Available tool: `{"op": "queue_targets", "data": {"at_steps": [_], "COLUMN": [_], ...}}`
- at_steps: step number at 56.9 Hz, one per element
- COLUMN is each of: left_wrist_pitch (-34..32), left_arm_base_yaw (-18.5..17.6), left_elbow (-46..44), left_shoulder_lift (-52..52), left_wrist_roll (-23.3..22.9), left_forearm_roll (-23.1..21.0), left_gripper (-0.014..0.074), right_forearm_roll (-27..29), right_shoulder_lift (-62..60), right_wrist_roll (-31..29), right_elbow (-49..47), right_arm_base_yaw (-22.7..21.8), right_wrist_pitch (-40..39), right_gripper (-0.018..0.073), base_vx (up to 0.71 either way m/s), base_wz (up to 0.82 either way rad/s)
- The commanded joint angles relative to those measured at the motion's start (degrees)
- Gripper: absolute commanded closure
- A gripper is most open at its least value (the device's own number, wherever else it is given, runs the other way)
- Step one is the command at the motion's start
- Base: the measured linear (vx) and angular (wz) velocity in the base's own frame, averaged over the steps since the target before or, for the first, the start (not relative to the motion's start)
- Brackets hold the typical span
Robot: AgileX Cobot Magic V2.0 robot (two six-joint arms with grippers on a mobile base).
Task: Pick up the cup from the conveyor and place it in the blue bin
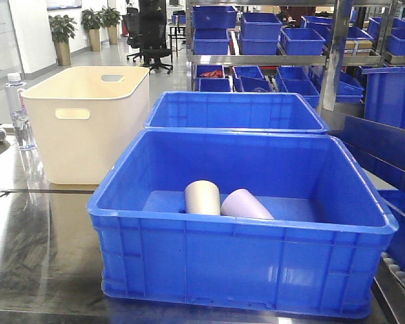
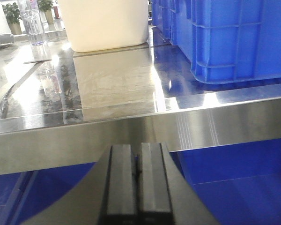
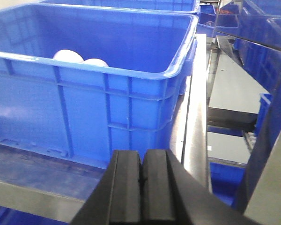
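The blue bin (image 1: pixel 243 263) stands on the steel table in front of me. Two cups lie on their sides inside it: a grey-beige cup (image 1: pixel 202 198) and a lilac cup (image 1: pixel 244 204). They show as two pale round tops over the bin's rim in the right wrist view (image 3: pixel 79 58). The bin's corner also shows in the left wrist view (image 2: pixel 239 42). My left gripper (image 2: pixel 138 164) is shut and empty, in front of the table's front edge. My right gripper (image 3: pixel 141 171) is shut and empty, in front of the bin's right corner (image 3: pixel 178 70). The conveyor is out of view.
A cream tub (image 1: pixel 88 121) with handle cut-outs stands left of the bin. A second blue crate (image 1: pixel 236 111) sits behind the bin. A water bottle (image 1: pixel 18 108) is at the far left. Shelves of smaller blue bins (image 1: pixel 283 34) stand behind.
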Motion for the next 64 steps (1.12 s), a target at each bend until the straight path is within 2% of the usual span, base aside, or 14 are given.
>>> {"op": "queue_targets", "data": {"at_steps": [1,8,13,21,29,32,44,64], "left_wrist_pitch": [-4.5,-4.5,-4.5,-4.5,-4.4,-4.4,-4.2,-4.2], "left_arm_base_yaw": [0.1,0.1,0.1,0.1,0.1,0.1,0.1,0.1], "left_elbow": [0.7,0.7,0.7,0.7,0.7,0.7,0.7,0.7], "left_shoulder_lift": [-0.3,-0.3,-0.3,-0.3,-0.4,-0.4,-0.4,-0.4], "left_wrist_roll": [-0.3,-0.3,-0.3,-0.3,-0.3,-0.3,-0.3,-0.3], "left_forearm_roll": [-0.1,-0.1,-0.1,-0.1,-0.1,-0.1,-0.1,-0.1], "left_gripper": [0.0598,0.0598,0.0598,0.0598,0.0598,0.0598,0.0598,0.0598], "right_forearm_roll": [-3.3,-13.5,-17.0,-16.7,-16.7,-16.9,-16.7,-16.7], "right_shoulder_lift": [-2.0,-11.3,-17.7,-25.5,-25.6,-25.6,-25.6,-25.6], "right_wrist_roll": [2.4,11.4,15.3,15.9,15.9,15.9,15.9,15.9], "right_elbow": [1.4,11.7,17.8,25.1,30.6,30.3,30.3,30.3], "right_arm_base_yaw": [-0.9,-4.6,-7.2,-8.6,-8.6,-8.6,-8.6,-8.6], "right_wrist_pitch": [-5.2,-9.8,-11.5,-13.4,-16.7,-12.4,-5.9,-5.6], "right_gripper": [0.0568,0.0568,0.0568,0.0568,0.0568,0.0568,0.0568,0.0568], "base_vx": [0.0,0.0,0.0,0.0,0.0,0.0,0.0,0.0], "base_wz": [0.0,0.0,0.0,0.0,0.0,0.0,0.0,0.0]}}
